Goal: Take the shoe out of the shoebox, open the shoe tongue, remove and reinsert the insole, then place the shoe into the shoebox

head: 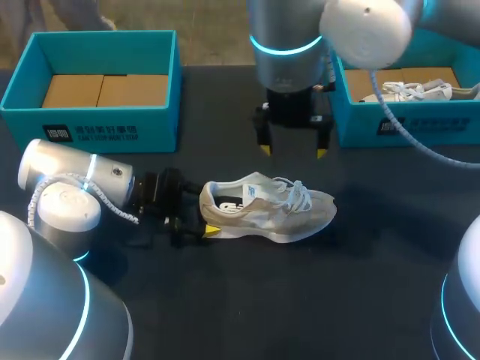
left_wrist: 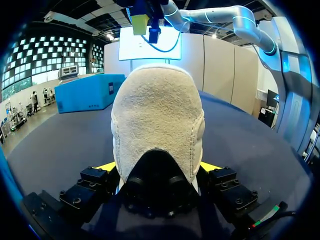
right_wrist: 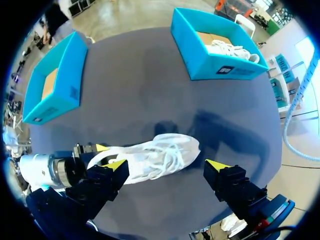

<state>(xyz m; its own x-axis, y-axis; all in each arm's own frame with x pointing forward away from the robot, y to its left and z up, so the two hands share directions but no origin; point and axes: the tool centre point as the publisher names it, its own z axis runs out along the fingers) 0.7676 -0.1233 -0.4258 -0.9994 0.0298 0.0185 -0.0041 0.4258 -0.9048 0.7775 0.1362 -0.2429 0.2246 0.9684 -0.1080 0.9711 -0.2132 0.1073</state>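
**Shoe** (head: 266,208). One low trainer.
- Location: on the table (head: 300,300), outside both boxes. It stands on its sole between the left box (head: 105,124) and the right box (head: 360,120), and the right box has a second shoe in it.
- Appearance: beige nap upper over pale mesh, with a white sole and white laces (head: 292,193) tied loosely. The opening is dark inside. The heel (left_wrist: 157,115) is rounded and fuzzy.
- Handling (judged): light. The upper is soft and will crush, while the sole and heel cup are stiffer. The nap gives grip, not slip. The heel is the best place to hold it. The tongue, under the laces, should lift by its top edge. The insole is probably thin and floppy, so pinch it at the heel end.

**Left end effector** (head: 204,217). Low at the shoe's back, clamped on the heel with a yellow tip on each side.

**Right end effector** (head: 293,151). Above the shoe, fingers spread wide, holding nothing.
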